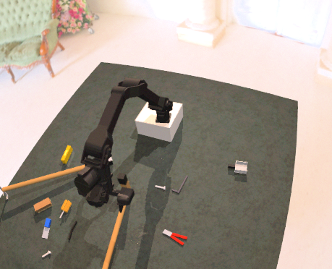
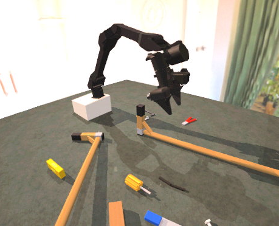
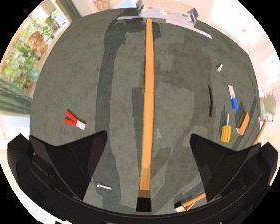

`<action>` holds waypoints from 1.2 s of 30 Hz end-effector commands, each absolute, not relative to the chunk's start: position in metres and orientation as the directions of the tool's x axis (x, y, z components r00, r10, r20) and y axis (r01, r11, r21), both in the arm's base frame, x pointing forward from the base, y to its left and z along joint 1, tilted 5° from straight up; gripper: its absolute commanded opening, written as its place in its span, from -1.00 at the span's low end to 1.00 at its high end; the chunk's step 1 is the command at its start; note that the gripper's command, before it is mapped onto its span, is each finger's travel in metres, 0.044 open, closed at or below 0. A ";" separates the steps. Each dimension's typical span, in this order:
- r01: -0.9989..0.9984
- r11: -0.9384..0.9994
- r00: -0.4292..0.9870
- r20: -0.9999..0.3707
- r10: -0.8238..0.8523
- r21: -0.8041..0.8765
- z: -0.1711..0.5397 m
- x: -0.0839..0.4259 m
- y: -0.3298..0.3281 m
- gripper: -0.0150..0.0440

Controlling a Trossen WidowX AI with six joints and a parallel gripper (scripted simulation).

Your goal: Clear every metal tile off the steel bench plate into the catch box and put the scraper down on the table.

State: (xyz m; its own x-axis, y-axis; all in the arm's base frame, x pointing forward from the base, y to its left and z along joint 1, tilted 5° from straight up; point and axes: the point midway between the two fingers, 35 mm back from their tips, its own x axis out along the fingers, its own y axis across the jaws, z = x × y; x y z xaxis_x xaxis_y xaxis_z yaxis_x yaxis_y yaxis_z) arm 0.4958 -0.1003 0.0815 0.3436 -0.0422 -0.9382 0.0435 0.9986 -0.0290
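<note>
Where your arm (image 1: 111,116) (image 2: 102,61) rises from the white box (image 1: 153,131) (image 2: 93,107), it bends high at the elbow, and the forearm reaches outward and slopes down to the wrist. From there you have the claw (image 1: 110,195) (image 2: 174,107) (image 3: 148,134) angled down above the worktop (image 1: 218,137) (image 2: 34,121) (image 3: 91,65), somewhat tilted, its fingertips clear of the surface. Your claw is spread almost as wide as it goes and has hold of nothing.

In the wrist view, you see the nearer long wooden-shafted scraper (image 1: 113,238) (image 2: 207,152) (image 3: 149,90) running lengthwise between the two open fingers, below them, with its blade at the far end by a pale plate (image 3: 181,26). The bits there are too small for you to identify surely as tiles. At the scraper's other end, the black-tipped crosspiece stands upright.

A second wooden-shafted tool (image 1: 40,178) (image 2: 79,179) (image 3: 193,201) lies apart at an angle; you cannot tell from these views which shaft is longer. Between the two shafts you have an orange-handled screwdriver (image 1: 66,206) (image 2: 134,182) (image 3: 226,133).
</note>
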 end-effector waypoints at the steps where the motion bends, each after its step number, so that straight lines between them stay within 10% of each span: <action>1: 0.040 0.999 0.363 -0.931 -0.038 -0.026 0.091 0.487 -0.102 1.00; 36: 0.058 0.998 0.449 -0.893 -0.041 -0.017 0.116 0.415 -0.106 1.00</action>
